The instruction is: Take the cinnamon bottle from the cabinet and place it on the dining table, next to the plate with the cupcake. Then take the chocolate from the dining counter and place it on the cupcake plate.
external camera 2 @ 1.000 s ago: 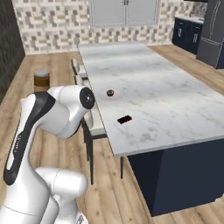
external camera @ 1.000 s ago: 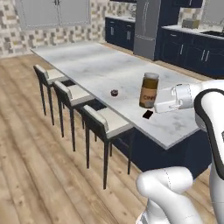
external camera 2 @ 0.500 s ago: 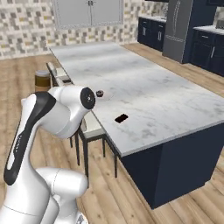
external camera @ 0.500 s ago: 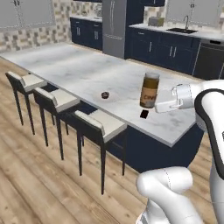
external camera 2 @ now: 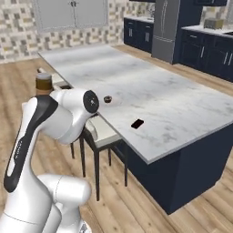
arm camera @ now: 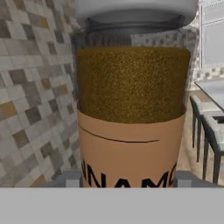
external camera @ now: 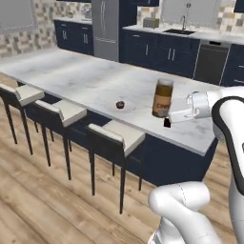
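— While you held the arm up, where was the cinnamon bottle (external camera: pixel 163 98)?

— Your gripper (external camera: pixel 174 116) was clamped on it, upright, above the dining table (external camera: pixel 90 81).

— What crowded the table?

— You had stools (external camera: pixel 116 138) along its near edge; the cupcake (external camera: pixel 120 104) and chocolate (external camera 2: pixel 137 123) lay apart.

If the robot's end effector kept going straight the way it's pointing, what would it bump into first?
Nothing new: the end effector already has the cinnamon bottle between its fingers. Past the bottle, the hand view shows a tiled wall, probably far off, though depth is hard to judge.
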Tool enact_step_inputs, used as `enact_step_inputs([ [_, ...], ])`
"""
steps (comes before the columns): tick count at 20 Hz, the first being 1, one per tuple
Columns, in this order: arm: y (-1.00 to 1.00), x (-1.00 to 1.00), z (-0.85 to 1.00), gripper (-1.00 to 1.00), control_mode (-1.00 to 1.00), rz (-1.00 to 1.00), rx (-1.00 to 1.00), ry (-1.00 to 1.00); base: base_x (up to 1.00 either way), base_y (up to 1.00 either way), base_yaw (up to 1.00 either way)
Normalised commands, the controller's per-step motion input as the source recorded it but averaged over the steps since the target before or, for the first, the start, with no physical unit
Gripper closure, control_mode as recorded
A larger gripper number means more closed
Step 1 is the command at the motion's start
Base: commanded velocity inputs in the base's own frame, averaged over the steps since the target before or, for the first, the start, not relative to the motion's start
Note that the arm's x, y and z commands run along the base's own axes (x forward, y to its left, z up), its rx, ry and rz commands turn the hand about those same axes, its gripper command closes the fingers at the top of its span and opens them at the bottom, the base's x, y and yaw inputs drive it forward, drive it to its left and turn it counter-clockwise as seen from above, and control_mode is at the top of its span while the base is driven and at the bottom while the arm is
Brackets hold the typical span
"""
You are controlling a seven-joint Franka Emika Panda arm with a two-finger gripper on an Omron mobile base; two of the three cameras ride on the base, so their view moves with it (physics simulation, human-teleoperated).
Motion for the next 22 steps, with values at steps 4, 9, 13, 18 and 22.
enact_step_inputs([
  [4, 0.0, 0.0, 0.0, 1.0, 1.0, 0.0, 0.0, 0.0, 0.24, 0.63, -0.37],
  [9, 0.0, 0.0, 0.0, 1.0, 1.0, 0.0, 0.0, 0.0, 0.26, 0.68, -0.29],
  [13, 0.0, 0.0, 0.0, 1.0, 1.0, 0.0, 0.0, 0.0, 0.31, 0.62, -0.34],
  [18, 0.0, 0.0, 0.0, 1.0, 1.0, 0.0, 0.0, 0.0, 0.34, 0.56, -0.4],
  [22, 0.0, 0.0, 0.0, 1.0, 1.0, 0.0, 0.0, 0.0, 0.33, 0.58, -0.37],
])
